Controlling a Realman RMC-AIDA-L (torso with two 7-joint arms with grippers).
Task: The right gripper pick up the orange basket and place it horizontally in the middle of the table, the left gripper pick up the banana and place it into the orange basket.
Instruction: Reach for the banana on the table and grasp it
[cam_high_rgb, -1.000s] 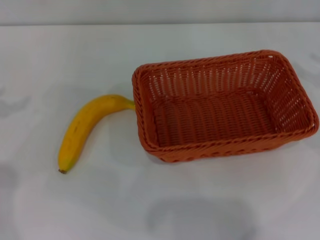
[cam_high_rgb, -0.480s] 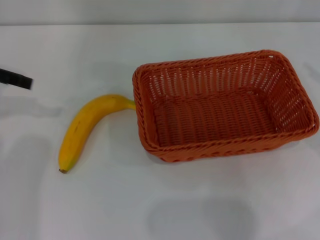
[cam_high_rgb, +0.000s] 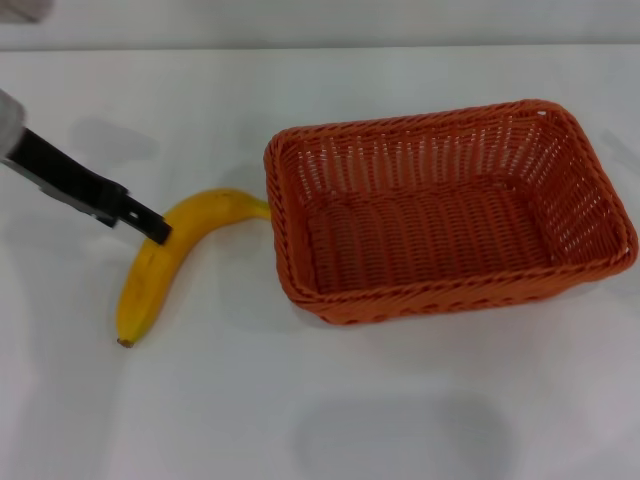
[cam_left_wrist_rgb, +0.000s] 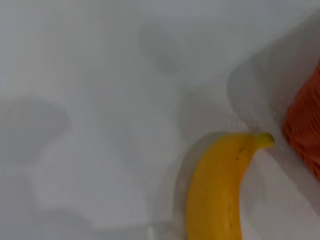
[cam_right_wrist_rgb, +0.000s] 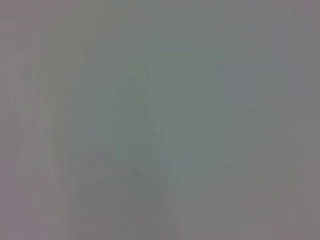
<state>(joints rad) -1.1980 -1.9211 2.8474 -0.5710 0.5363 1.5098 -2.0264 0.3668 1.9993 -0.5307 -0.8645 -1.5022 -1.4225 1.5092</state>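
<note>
The left gripper (cam_high_rgb: 150, 226) reaches in from the left edge of the head view as a thin black bar, its tip over the upper middle of the banana (cam_high_rgb: 165, 260). Only this one dark finger shows, but the jaws are spread wide; it cannot be told whether the tip actually touches the fruit.

The banana lies on the white bench (cam_high_rgb: 300, 410), left of the orange basket (cam_high_rgb: 445, 210), with its stem end right against the basket's left side and its dark end pointing toward the robot. In the left wrist view the banana (cam_left_wrist_rgb: 217, 190) and a slice of the basket (cam_left_wrist_rgb: 305, 135) appear just beside each other.

The basket sits upright, its long side running across the bench. No writing or labels can be seen on anything. The right gripper is not in view.
</note>
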